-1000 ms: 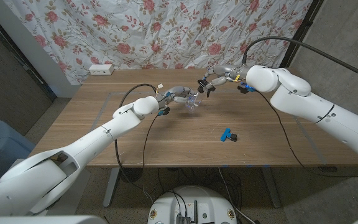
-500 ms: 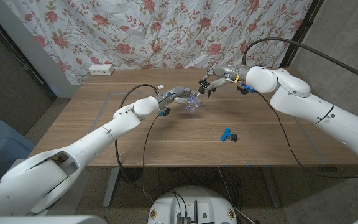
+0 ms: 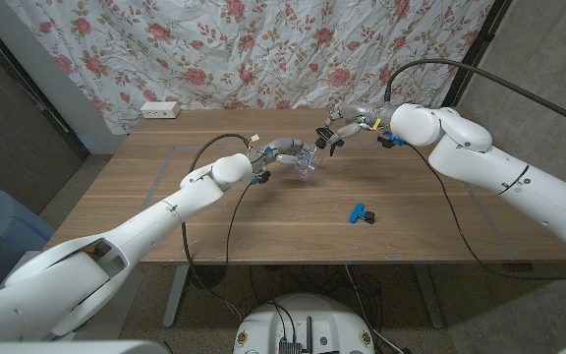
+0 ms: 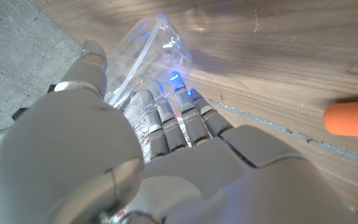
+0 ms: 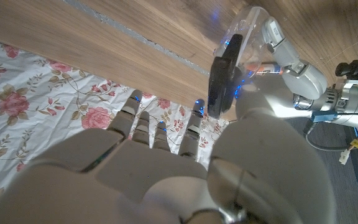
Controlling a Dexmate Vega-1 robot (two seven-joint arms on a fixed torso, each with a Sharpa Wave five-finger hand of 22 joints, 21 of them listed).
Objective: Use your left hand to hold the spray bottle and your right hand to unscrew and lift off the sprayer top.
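your left hand point(image 3: 285, 149) grips the clear plastic spray bottle point(image 3: 306, 163), holding it tilted in the air above the far middle of the wooden table point(image 3: 263, 221). in the left wrist view the fingers point(image 4: 166, 121) wrap the bottle's transparent body point(image 4: 148, 46). your right hand point(image 3: 340, 130) is at the bottle's upper end, and in the right wrist view the black sprayer top point(image 5: 224, 78) sits between thumb and fingers, so it looks clasped, with the clear bottle just beyond it.

over the last second your right hand has edged slightly to the right and the bottle has tipped a little. the top reads as on the neck, so i judge you are mid-unscrew, not at the lift.

a small blue clip-like object point(image 3: 361, 213) lies towards the table's near right, and a white power strip point(image 3: 159, 109) sits at the far left corner.
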